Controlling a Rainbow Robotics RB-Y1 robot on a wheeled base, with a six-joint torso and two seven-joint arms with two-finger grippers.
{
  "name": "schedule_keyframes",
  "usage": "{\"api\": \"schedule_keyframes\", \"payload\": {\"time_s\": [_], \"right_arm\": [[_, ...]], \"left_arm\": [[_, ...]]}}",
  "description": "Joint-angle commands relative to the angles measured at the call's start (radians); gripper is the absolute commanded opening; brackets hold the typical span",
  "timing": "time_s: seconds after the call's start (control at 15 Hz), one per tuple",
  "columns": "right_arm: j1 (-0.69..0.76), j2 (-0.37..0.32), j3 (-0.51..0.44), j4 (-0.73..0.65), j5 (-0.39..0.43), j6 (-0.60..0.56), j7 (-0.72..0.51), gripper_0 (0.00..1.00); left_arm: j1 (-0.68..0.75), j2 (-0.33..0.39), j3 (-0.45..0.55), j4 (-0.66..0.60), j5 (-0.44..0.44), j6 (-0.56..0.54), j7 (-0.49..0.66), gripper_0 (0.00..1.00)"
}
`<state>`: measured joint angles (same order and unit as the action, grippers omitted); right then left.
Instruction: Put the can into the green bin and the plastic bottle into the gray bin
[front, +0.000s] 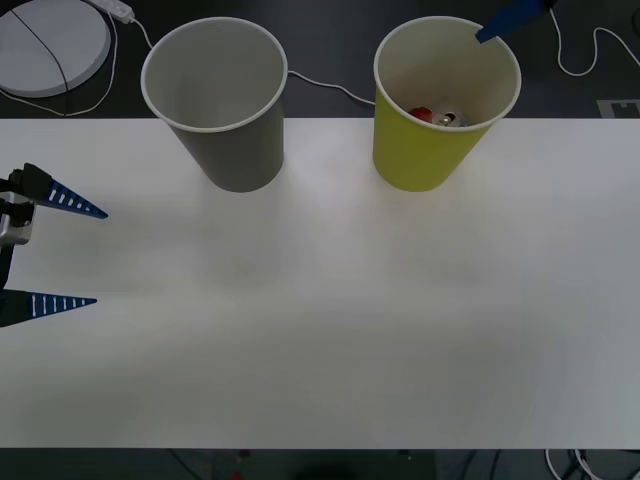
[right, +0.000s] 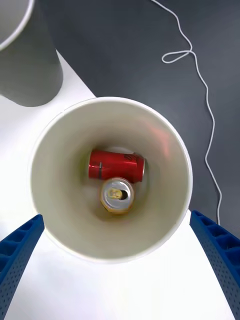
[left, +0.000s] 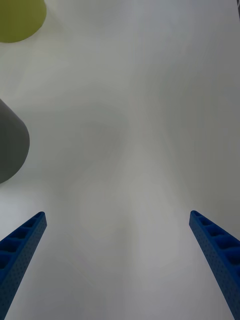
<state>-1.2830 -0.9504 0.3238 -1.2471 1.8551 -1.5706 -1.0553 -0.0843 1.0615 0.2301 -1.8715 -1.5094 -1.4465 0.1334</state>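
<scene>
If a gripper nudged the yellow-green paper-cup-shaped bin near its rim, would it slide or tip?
The yellow-green paper-cup-shaped bin would probably tip: it is tall and narrows toward its base. Its thin paper-like wall likely flexes. The two small drink cans at the bottom may steady it slightly.

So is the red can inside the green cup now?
Yes, inside. The can lies on its side at the bottom of the green bin, beside a second, upright can.
</scene>
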Motion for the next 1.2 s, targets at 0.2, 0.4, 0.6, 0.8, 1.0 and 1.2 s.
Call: {"api": "schedule_keyframes", "payload": {"time_s": [0.2, 0.4, 0.6, 0.8, 1.0, 1.2], "right_arm": [[0.137, -0.130, -0.098, -0.118, -0.177, 0.000, 0.104, 1.00], [0.221, -0.206, -0.164, -0.172, -0.274, 0.000, 0.207, 1.00], [0.271, -0.268, -0.197, -0.190, -0.353, 0.000, 0.294, 1.00], [0.395, -0.309, -0.284, -0.279, -0.393, 0.000, 0.350, 1.00], [0.593, -0.311, -0.465, -0.428, -0.398, 0.000, 0.359, 1.00], [0.794, -0.304, -0.626, -0.545, -0.445, 0.000, 0.387, 1.00]], "left_arm": [[0.000, 0.000, 0.000, 0.000, 0.000, 0.000, 0.000, 1.00], [0.000, 0.000, 0.000, 0.000, 0.000, 0.000, 0.000, 1.00], [0.000, 0.000, 0.000, 0.000, 0.000, 0.000, 0.000, 1.00], [0.000, 0.000, 0.000, 0.000, 0.000, 0.000, 0.000, 1.00], [0.000, 0.000, 0.000, 0.000, 0.000, 0.000, 0.000, 1.00], [0.000, 0.000, 0.000, 0.000, 0.000, 0.000, 0.000, 1.00]]}}
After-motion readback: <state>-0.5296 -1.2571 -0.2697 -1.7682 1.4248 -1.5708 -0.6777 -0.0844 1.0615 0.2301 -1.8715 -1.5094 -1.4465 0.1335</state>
